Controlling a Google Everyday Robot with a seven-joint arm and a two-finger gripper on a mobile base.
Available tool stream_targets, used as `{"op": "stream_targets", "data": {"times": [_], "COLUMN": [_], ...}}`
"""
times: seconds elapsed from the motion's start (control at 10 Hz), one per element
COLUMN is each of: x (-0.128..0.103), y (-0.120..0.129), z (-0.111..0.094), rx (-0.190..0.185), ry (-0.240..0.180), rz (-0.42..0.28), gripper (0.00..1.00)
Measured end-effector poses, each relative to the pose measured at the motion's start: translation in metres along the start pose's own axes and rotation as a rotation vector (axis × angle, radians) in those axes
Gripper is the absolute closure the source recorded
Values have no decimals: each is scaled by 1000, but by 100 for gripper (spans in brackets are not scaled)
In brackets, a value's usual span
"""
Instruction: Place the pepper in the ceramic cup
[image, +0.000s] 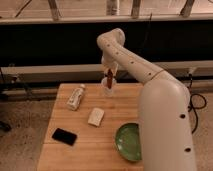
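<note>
My gripper (109, 74) hangs at the far edge of the wooden table (75, 155), pointing down. It is shut on a red pepper (109, 79), which hangs upright. The pepper's lower end is right above, or just inside, the mouth of a small pale ceramic cup (108, 91) standing at the table's back edge. The arm (131, 61) reaches in from the right and its large white body covers the table's right side.
A white bottle (76, 97) lies on its side at the back left. A white packet (96, 116) lies mid-table. A black flat object (64, 136) sits front left. A green plate (130, 141) sits front right, next to the arm's body.
</note>
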Motion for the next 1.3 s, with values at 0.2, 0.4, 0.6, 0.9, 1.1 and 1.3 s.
{"op": "stream_targets", "data": {"times": [0.2, 0.4, 0.6, 0.9, 1.1, 1.3], "x": [5, 7, 9, 10, 4, 3], "y": [-6, -12, -11, -3, 3, 1], "z": [3, 14, 20, 24, 32, 33], "rx": [-1, -5, -4, 9, -7, -6], "ry": [1, 4, 7, 16, 9, 5], "rz": [-18, -34, -33, -24, -22, -27], "gripper": [98, 78, 60, 33, 36, 54]}}
